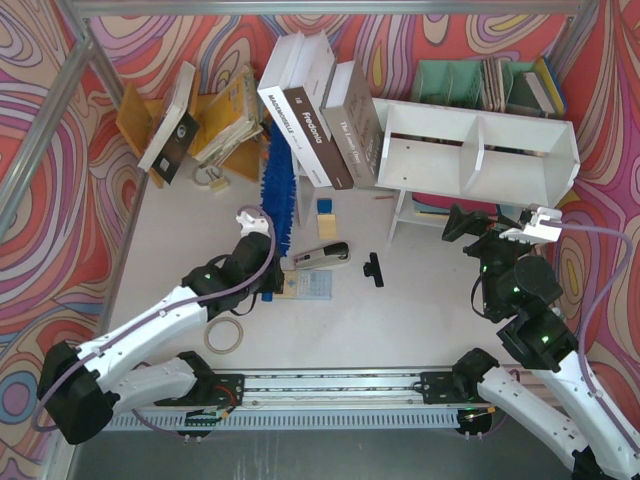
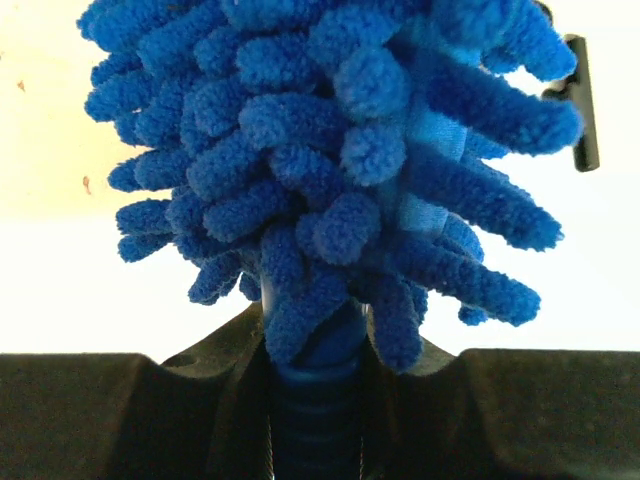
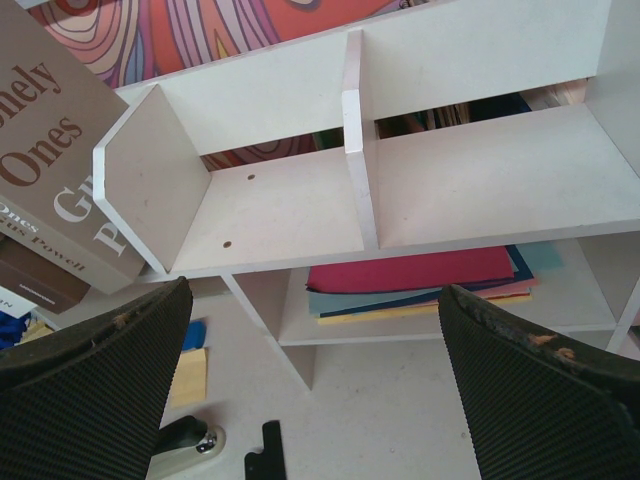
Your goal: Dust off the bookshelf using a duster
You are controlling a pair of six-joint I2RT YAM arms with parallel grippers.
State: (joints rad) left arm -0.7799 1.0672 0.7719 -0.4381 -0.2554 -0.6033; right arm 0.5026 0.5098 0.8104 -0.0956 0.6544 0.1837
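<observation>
Left gripper [image 2: 315,372] is clamped on the short handle of the duster [image 2: 330,150], with the jaws closed against the handle from both sides. The fluffy blue head rises straight out of the grip and fills most of the left wrist view. In the top view the duster [image 1: 280,188] is held above the table [image 1: 430,320] just beside the leaning books [image 1: 320,120], to the left of the bookshelf [image 1: 480,150] and apart from it. The books lean against the shelf's left end.

Right gripper [image 3: 315,292] has its jaws spread wide with nothing between them. It faces the open front of the bookshelf without touching it. The centre divider and both compartments show in the right wrist view. Coloured folders [image 3: 410,275] lie under the shelf, between its legs.

A stapler [image 1: 322,256], a black clip [image 1: 374,268] and a tape roll [image 1: 226,336] lie on the table near the left arm.
</observation>
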